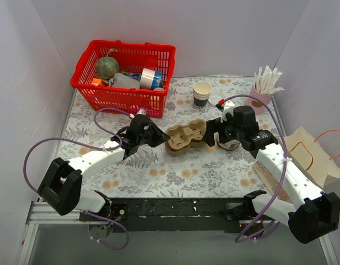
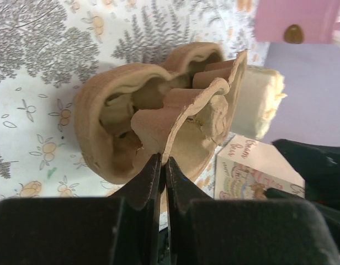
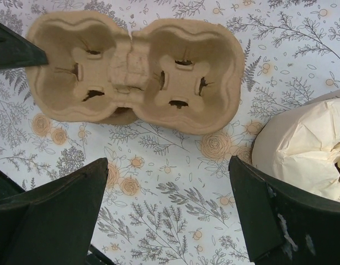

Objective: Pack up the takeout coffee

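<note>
- While the left gripper (image 2: 163,165) pinches the left end wall of the top pulp cup carrier (image 2: 131,121), fingers almost fully closed on the thin edge, the right gripper (image 3: 167,215) hangs wide apart over the table (image 1: 159,171) just beside the carrier, holding nothing.
- The takeout coffee (image 1: 202,94) stands upright at the back of the table, just right of the red basket (image 1: 126,74). It is well apart from the carrier and from both grippers, and in neither wrist view. From above, the lid is off.
- Risk: the pinch is on one thin pulp wall, and the carrier looks tilted in the left wrist view. A pull or lift could tear the wall or let it slip out.
- Risk: the white tub (image 3: 308,149) with crumpled paper sits right by a right finger. A sweep toward the cup could knock it over.
- Risk: the pink straw holder (image 1: 262,98) stands near the cup. A wide-open approach could clip it.
- Risk: dropping the cup into a well while the carrier is tilted could tip it and spill.
- Count: 1 banded coffee cup, 2 stacked carriers with 2 wells each, 1 tub, 1 basket, 1 straw holder, 1 paper bag (image 1: 313,157), 2 grippers.
</note>
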Robot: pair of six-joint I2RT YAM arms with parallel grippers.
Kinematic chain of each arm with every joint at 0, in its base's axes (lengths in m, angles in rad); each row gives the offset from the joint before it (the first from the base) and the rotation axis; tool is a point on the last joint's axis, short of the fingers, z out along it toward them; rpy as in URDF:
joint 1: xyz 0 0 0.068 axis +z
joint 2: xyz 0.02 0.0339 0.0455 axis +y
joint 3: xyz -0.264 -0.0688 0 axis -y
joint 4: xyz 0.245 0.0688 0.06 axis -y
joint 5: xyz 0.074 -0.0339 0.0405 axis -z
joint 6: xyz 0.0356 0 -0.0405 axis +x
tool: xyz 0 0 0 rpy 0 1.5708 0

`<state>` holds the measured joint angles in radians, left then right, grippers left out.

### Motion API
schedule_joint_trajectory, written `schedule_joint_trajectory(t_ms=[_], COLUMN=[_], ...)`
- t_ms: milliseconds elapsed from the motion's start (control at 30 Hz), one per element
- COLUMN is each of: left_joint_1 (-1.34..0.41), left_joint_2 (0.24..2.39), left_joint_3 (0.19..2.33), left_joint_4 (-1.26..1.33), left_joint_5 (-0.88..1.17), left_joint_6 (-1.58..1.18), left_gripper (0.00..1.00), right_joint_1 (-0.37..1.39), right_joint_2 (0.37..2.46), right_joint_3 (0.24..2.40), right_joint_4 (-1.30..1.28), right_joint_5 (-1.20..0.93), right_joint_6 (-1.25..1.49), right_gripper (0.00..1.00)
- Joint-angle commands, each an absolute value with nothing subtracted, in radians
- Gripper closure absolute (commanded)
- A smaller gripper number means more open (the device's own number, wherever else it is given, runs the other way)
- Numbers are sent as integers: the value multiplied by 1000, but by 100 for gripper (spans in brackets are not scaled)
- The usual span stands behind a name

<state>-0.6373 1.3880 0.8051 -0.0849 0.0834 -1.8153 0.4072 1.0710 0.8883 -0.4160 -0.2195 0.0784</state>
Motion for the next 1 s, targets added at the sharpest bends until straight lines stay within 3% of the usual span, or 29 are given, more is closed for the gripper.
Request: schedule_joint_trajectory(t_ms=[0, 300, 667, 967], left_joint_1=[-641, -641, -638, -640], left_joint_2=[1250, 1095, 651, 414], left_joint_3=[821, 821, 701, 480], left_joint_4=[-80, -205, -837, -920], left_joint_5=[45, -38, -333, -308], left_joint_6=[-1801, -1783, -1939, -2118], left_gripper=[100, 100, 100, 100], right_joint_1=[408, 408, 410, 517], right_joint_2=[1042, 999, 922, 1225], right_joint_3=[910, 908, 867, 939], right_joint_4=[-396, -379, -250, -238], right_joint_5=[-206, -213, -466, -368], right_joint_6=[74, 81, 100, 112], right_gripper=[2, 2, 2, 5])
